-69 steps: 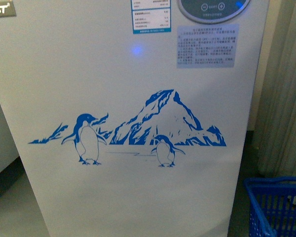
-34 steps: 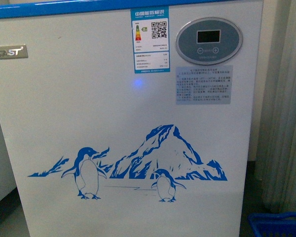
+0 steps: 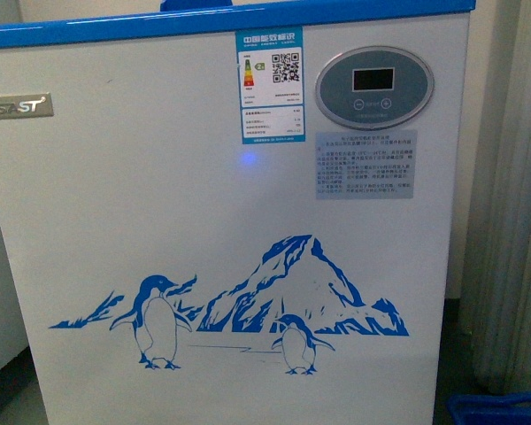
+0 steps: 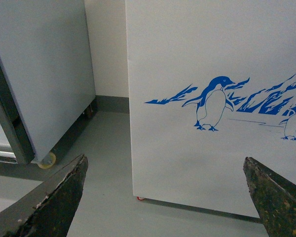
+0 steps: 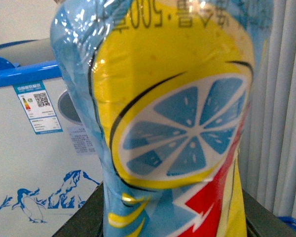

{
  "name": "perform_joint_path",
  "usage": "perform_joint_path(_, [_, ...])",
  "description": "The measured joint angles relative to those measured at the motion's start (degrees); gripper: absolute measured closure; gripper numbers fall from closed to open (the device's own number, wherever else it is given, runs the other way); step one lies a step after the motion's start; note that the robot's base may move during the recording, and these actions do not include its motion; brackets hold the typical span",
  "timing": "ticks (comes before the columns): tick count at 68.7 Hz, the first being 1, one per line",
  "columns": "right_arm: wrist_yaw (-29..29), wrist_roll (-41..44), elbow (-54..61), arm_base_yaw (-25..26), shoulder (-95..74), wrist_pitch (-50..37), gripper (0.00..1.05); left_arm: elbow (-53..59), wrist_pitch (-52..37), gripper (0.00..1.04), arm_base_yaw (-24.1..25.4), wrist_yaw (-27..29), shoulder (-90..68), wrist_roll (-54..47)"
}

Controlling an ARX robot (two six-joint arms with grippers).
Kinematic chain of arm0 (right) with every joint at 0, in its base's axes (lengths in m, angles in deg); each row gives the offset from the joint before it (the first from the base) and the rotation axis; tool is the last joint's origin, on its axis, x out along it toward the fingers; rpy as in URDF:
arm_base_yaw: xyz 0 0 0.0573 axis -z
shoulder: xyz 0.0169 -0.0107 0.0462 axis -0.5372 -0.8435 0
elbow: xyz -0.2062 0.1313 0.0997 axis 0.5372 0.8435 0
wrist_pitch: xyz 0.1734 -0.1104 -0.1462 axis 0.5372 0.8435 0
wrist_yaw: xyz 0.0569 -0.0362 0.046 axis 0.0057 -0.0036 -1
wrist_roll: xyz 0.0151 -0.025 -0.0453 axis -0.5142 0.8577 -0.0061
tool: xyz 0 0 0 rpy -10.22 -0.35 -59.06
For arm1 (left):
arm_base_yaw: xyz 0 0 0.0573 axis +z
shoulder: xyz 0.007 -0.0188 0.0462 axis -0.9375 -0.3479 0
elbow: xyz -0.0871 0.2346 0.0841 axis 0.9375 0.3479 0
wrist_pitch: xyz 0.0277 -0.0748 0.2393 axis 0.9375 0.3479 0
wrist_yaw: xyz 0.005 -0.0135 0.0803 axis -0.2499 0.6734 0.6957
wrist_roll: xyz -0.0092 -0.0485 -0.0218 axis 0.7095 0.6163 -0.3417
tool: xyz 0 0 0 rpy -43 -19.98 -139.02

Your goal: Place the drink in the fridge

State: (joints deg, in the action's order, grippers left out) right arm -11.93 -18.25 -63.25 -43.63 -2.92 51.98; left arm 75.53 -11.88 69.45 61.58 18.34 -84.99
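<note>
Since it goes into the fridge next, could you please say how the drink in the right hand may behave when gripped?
The drink wears a glossy, wrinkled plastic wrap, so it may slip in the right hand. The wrinkles hint at a soft wall that could dent under a squeeze. Its rounded body would probably roll if laid down.

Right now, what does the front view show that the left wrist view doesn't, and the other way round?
On the white chest fridge, only the front view shows the blue top rim, oval grey control panel, energy label sticker and silver brand badge. Only the left wrist view shows the fridge's small red caster and the open left gripper. Both show its blue penguin-and-mountain picture.
</note>
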Motion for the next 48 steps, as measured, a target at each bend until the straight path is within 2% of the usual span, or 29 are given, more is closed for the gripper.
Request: perform_joint_path(48, [0.0, 0.13, 0.04, -0.02, 0.04, -0.02, 0.65, 0.0, 0.0, 0.08, 0.0, 0.0, 0.0, 0.0])
